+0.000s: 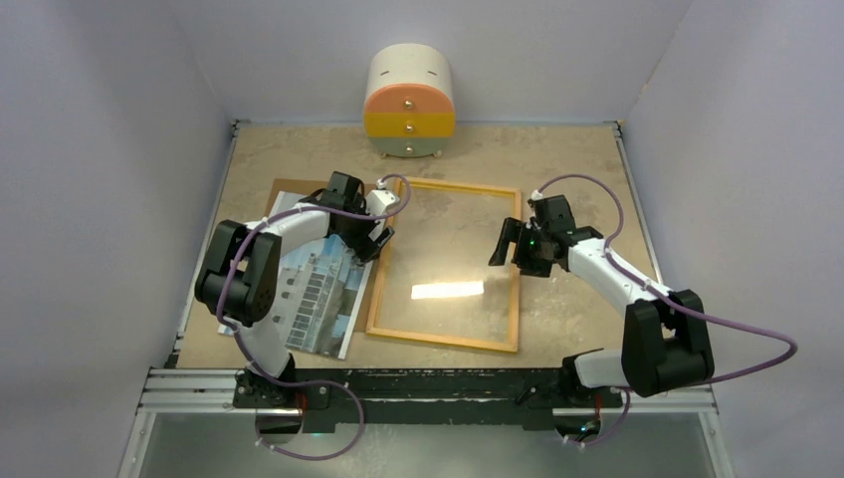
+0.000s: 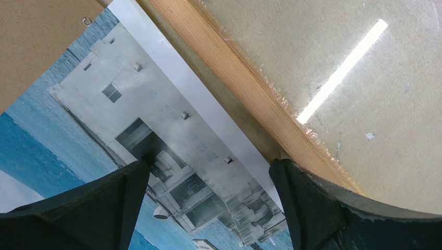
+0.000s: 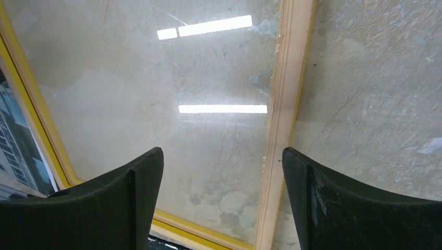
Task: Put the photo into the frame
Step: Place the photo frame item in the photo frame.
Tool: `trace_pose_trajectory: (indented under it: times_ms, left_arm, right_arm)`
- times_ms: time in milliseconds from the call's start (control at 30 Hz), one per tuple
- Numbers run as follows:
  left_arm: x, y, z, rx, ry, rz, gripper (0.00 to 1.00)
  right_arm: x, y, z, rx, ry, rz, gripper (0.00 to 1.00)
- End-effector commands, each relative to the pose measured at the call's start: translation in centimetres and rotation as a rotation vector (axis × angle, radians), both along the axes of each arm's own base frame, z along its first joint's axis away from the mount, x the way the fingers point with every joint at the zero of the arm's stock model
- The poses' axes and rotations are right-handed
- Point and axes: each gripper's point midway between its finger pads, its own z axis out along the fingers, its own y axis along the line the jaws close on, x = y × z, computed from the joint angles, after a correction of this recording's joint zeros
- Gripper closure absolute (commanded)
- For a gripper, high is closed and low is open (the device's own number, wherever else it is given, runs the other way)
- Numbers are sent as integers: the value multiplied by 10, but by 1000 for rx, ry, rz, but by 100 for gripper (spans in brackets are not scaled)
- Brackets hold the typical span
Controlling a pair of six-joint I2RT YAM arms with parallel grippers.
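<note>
Top view: the left arm's forearm crosses the photo [image 1: 316, 299], hiding its far part; only the near half with the building print shows clearly. The brown board [image 1: 287, 188] lies under the photo, with just its far corner and a strip along its right side exposed. In the left wrist view the board [image 2: 36, 41] fills the upper left corner and carries a small metal loop [image 2: 86, 21]; whether that loop is fixed to it is hard to make out. The photo [image 2: 156, 104] lies face up on the table [image 1: 567, 159], left of the frame [image 1: 381, 284] and outside it. Its white border runs just beside the frame's left bar [image 2: 250, 88], with a dark strip between them, and contact cannot be told. The left gripper [image 1: 379, 235] [image 2: 208, 208] has its fingers [image 2: 104, 208] spread wide, straddling that border and holding nothing. The right gripper [image 1: 509, 245] [image 3: 221, 203] is also spread and empty, over the frame's right bar [image 3: 284, 104]; its height above the bar is unclear. The frame lies flat, its glazing throwing back bright glare strips. A sliver of the photo [image 3: 13, 130] is cut off at the left edge of the right wrist view. Bare table runs right of the frame and on the far side, up to the drawer unit [image 1: 410, 100] at the far wall.
</note>
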Motion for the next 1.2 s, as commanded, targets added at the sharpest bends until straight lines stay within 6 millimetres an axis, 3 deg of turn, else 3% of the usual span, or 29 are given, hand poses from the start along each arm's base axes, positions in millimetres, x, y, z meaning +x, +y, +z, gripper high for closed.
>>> trace_pose_trajectory:
  times_ms: [0,233,367,500,567,667,767,867,967,1100,1167]
  left_arm:
    - [-12,-2,1,-8,31,-20,3]
    - [-14,-22,6,-26,19,-42,3]
    - [-11,-36,7,-30,16,-58,3]
    - [-4,-47,12,-26,-1,-72,3]
    - [-1,-49,16,-28,-3,-73,3]
    - [6,-49,30,-32,-13,-66,2]
    - [18,-39,59,-98,-12,-37,2]
    - [37,-6,94,-137,-36,29,1]
    - [57,51,113,-101,-96,123,0]
    - [66,133,104,3,-108,256,1]
    - [65,174,93,69,-116,324,2]
  right_arm:
    - [18,-8,25,-11,-68,-47,14]
    - [34,-13,57,61,-127,-82,13]
    - [33,-10,62,87,-132,-77,11]
    - [30,-11,69,89,-158,-76,1]
    - [37,-14,76,81,-213,-99,1]
    - [41,-5,88,126,-248,-97,1]
    - [51,24,105,155,-282,-65,1]
    - [61,70,121,204,-307,-2,1]
    - [72,128,125,237,-297,77,2]
    - [87,199,126,286,-284,158,6]
    - [93,231,117,292,-264,188,8]
